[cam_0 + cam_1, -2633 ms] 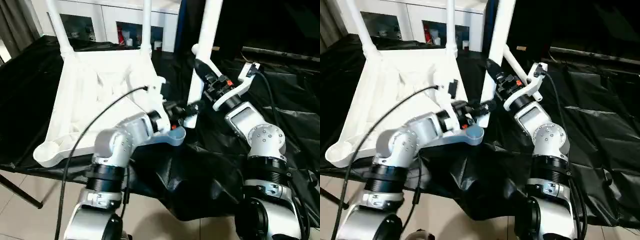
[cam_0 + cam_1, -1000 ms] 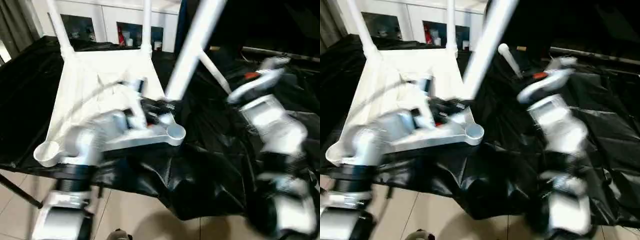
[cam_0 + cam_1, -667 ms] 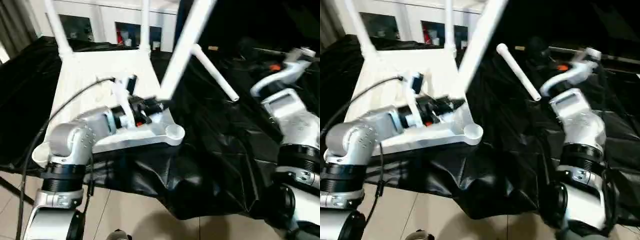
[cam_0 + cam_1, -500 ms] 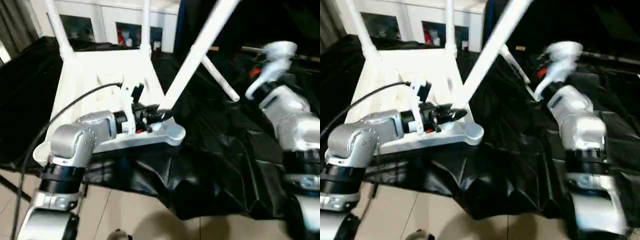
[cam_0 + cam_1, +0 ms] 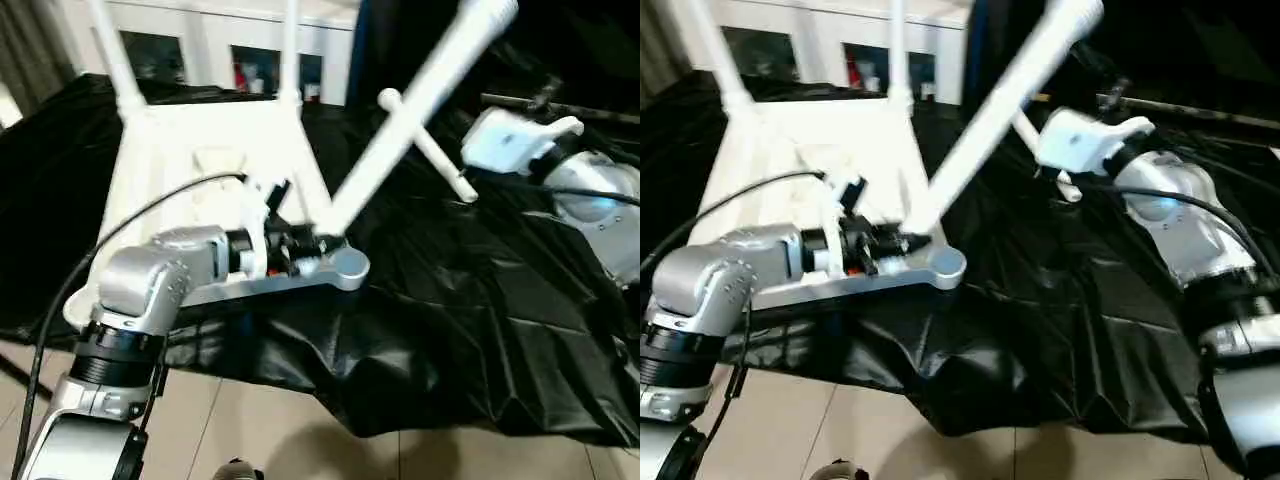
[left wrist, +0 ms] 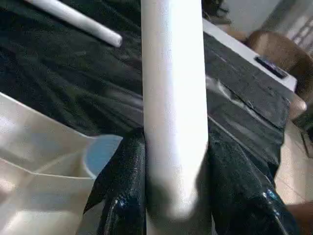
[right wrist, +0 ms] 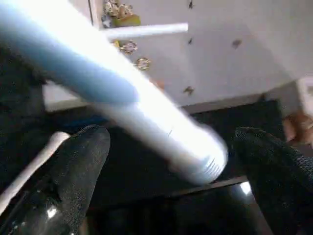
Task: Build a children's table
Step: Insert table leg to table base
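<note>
Tabletop point(image 5: 210, 150) unmarked; left hand point(image 6: 171, 196) clamps a leg point(image 5: 420, 95), right hand point(image 7: 166, 171) gapes empty.

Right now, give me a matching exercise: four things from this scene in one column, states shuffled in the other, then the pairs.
Column 1:
1. left end effector
2. right end effector
3. loose leg
4. near corner socket

Column 2:
A. lying on the black cloth
B. open, fingers spread either side of a leg's tip
C. unfilled, beside the tilted leg's base
D. shut on the tilted leg

Pairs: 1-D, 2-B, 3-A, 4-C
</note>
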Available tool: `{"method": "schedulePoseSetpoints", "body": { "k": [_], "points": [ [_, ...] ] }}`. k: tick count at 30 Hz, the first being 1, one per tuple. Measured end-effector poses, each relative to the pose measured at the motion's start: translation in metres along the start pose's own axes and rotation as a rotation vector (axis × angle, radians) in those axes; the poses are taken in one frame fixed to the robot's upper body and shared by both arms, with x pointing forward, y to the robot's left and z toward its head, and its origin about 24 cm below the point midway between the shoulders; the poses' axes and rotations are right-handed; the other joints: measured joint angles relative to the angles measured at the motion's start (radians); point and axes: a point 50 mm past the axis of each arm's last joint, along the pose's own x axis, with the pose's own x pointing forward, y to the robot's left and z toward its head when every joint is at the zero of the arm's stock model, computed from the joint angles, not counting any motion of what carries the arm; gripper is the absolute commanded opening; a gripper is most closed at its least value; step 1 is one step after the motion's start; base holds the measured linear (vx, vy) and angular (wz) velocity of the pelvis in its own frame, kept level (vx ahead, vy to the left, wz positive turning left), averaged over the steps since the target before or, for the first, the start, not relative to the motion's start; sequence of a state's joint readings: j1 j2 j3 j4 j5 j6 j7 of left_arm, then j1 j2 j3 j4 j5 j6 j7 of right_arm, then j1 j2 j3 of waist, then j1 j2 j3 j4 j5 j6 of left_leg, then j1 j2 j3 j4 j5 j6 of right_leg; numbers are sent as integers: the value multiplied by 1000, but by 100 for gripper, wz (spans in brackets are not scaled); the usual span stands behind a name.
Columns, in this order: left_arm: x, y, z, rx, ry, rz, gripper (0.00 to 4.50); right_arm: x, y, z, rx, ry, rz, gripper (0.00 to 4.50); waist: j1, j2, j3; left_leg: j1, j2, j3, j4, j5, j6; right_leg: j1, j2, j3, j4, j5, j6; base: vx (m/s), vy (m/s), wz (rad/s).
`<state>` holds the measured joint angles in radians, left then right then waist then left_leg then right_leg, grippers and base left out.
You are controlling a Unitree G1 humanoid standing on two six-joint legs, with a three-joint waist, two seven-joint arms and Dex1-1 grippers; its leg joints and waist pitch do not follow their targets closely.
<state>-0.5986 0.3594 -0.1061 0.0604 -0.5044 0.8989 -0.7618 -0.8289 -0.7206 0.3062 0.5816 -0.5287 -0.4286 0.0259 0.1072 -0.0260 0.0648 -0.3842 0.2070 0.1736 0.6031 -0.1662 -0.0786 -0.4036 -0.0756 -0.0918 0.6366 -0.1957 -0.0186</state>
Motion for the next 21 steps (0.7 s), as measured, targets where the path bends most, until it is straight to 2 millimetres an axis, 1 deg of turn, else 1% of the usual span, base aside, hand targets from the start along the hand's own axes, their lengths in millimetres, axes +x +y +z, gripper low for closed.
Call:
{"method": "schedulePoseSetpoints", "body": {
  "k": [3, 8, 10, 15, 19, 20, 21],
  "points": [
    [-3, 0, -2, -3, 18, 3, 143, -1, 7, -2, -54, -29, -2, 450, -6, 0, 0, 0, 0, 0, 1, 0, 0, -1, 0, 0, 2, 0, 0, 0, 0, 0],
    [-5, -1, -4, 4, 32, -13, 143, 3, 8, -1, -110, -54, -5, 450, -17, 0, 0, 0, 0, 0, 5, 0, 0, -1, 0, 0, 6, 0, 0, 0, 0, 0],
    [-10, -3, -4, 26, 54, -37, 143, 4, 13, -4, -152, -61, 11, 450, -19, 0, 0, 0, 0, 0, 6, 0, 0, -1, 0, 0, 8, 0, 0, 0, 0, 0],
    [-12, -13, -12, 48, 109, -114, 143, -2, 30, -16, -211, -36, 67, 450, -19, 0, 0, 0, 0, 0, 8, 0, 0, -1, 0, 1, 10, 0, 0, 0, 0, 0],
    [-14, -15, -14, 56, 127, -127, 143, -2, 28, -25, -242, 4, 79, 450, -21, 0, 0, 0, 0, 0, 8, 0, 0, -1, 0, 1, 10, 0, -1, 0, 0, 0],
    [-14, -15, -14, 55, 128, -128, 143, -2, 27, -27, -243, 9, 82, 432, -21, 0, 0, 0, 0, 0, 8, 0, 0, -1, 0, 1, 10, 0, -1, 0, 0, 0],
    [-14, -15, -14, 55, 128, -129, 143, -2, 27, -28, -241, 17, 85, 432, -21, 0, 0, 0, 0, 0, 8, 0, 0, -1, 0, 1, 10, 0, -1, 0, 0, 0]
  ]
}}
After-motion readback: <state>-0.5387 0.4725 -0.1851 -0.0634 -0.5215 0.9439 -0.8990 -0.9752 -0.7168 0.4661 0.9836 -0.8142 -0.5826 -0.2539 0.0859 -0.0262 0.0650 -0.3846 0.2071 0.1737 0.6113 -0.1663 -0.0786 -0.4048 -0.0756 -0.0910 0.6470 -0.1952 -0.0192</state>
